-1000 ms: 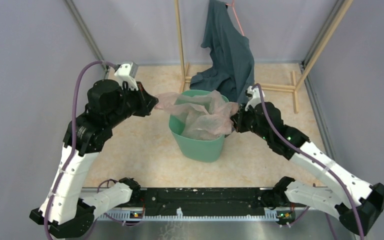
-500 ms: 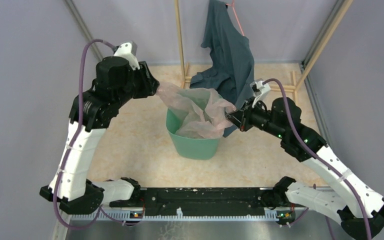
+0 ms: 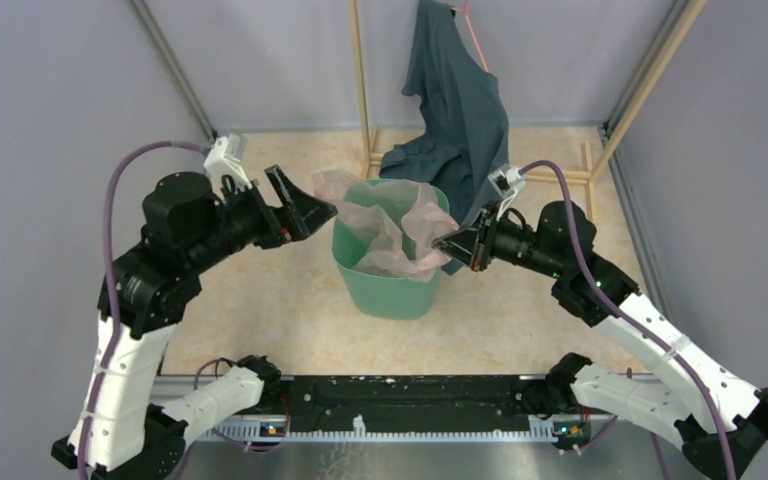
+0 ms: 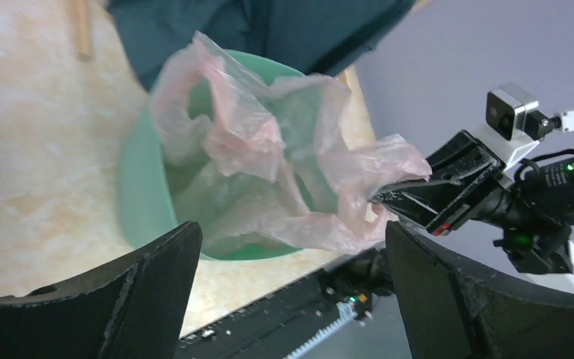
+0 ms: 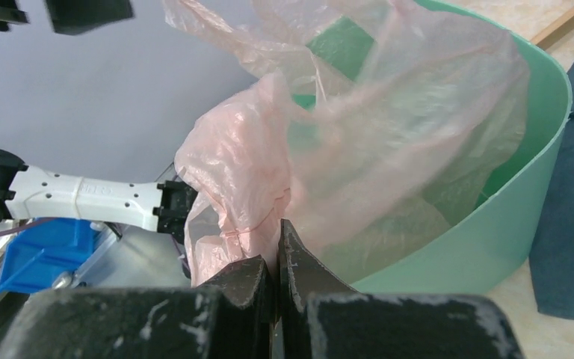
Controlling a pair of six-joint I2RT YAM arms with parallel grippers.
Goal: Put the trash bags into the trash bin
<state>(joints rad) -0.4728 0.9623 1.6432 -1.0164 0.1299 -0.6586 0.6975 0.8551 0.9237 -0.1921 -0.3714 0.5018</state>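
Right pincer (image 3: 438, 241) pinches bag (image 3: 396, 232), apparently inside bin (image 3: 390, 296).

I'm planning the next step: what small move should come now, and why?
Probably close the left gripper on the bag's loose left edge and keep the right one shut: it alone pinches the bag by an edge above the rim, while the left gripper stands open, holding nothing.

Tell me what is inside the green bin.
The pale pink trash bag sits partly inside the mint-green bin, its upper folds rising above the rim, one edge pinched by the right gripper. The film covers the bin's bottom, so anything under it cannot be seen.
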